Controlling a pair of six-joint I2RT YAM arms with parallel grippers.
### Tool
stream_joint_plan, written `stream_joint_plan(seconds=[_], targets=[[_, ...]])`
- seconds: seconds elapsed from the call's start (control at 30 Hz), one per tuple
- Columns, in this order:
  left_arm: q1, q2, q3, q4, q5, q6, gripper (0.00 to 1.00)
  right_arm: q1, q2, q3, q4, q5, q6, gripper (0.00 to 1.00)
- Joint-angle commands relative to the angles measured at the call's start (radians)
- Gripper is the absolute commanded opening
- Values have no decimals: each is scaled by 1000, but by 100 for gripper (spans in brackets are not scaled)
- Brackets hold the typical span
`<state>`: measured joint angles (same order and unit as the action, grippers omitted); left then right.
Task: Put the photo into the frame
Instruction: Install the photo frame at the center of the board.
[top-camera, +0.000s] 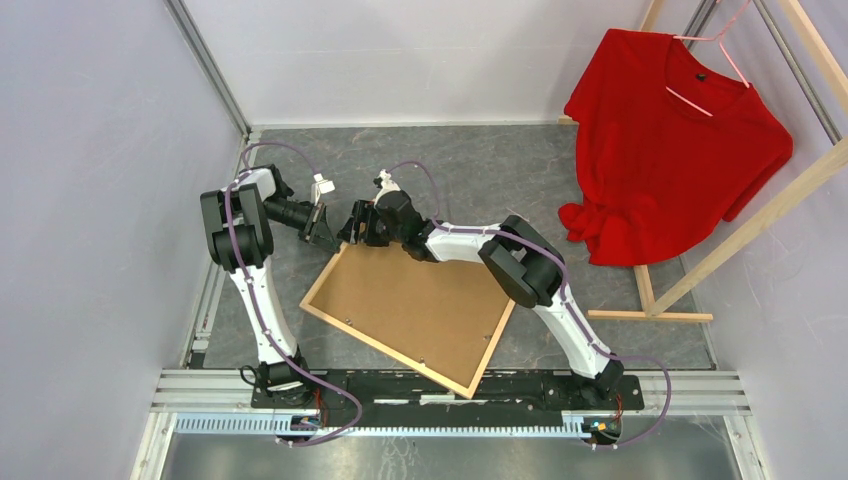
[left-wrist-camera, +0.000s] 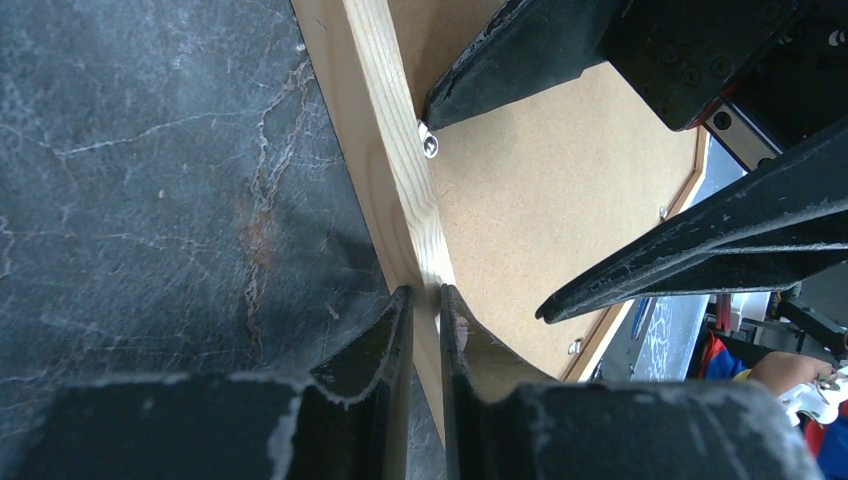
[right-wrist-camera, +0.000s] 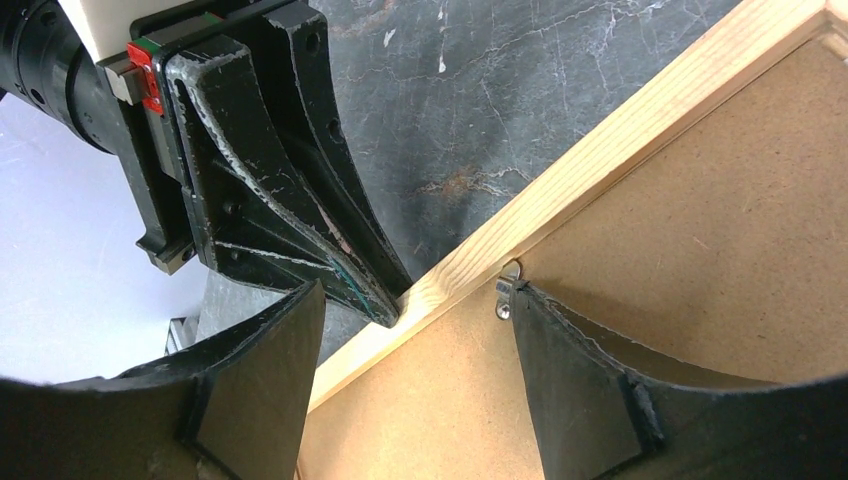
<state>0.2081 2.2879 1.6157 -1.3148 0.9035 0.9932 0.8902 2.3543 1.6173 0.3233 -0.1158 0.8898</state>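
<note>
The frame (top-camera: 405, 312) has pale, grain-streaked wooden rails around a plain brown fibreboard back. Under it the counter (top-camera: 480, 160) is dark grey, marbled with thin pale veins. At the frame's far corner the left tool (left-wrist-camera: 425, 295) and right tool (right-wrist-camera: 415, 300) are black, scuffed whitish along edges. Right of the frame, a T-shirt (top-camera: 670, 140) is bright red.

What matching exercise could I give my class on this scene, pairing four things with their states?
Things:
1. black two-finger left gripper
2. black two-finger right gripper
3. light wooden rectangular picture frame
4. red short-sleeved T-shirt

States:
A. hanging on the pale wooden rack
B. open, fingers either side of the rail
C. brown back facing up
D. shut on the frame's rail

Pairs: 1-D, 2-B, 3-C, 4-A.
</note>
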Motion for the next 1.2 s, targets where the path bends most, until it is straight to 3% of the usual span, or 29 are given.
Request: stream_joint_plan(seconds=[0.0,0.83,1.0,1.17], targets=[[-42,14,-35,25,-35,12,20,5,34,-11,-12,-10,4,75],[-49,8,-33,25,-47,11,20,3,53,45,-12,-99,-51,75],[-47,-8,-15,25,-58,-6,25,-20,-105,-29,-50,-62,-255,81],[-43,-79,3,11,-69,-15,45,18,-375,-272,-138,-9,-475,83]])
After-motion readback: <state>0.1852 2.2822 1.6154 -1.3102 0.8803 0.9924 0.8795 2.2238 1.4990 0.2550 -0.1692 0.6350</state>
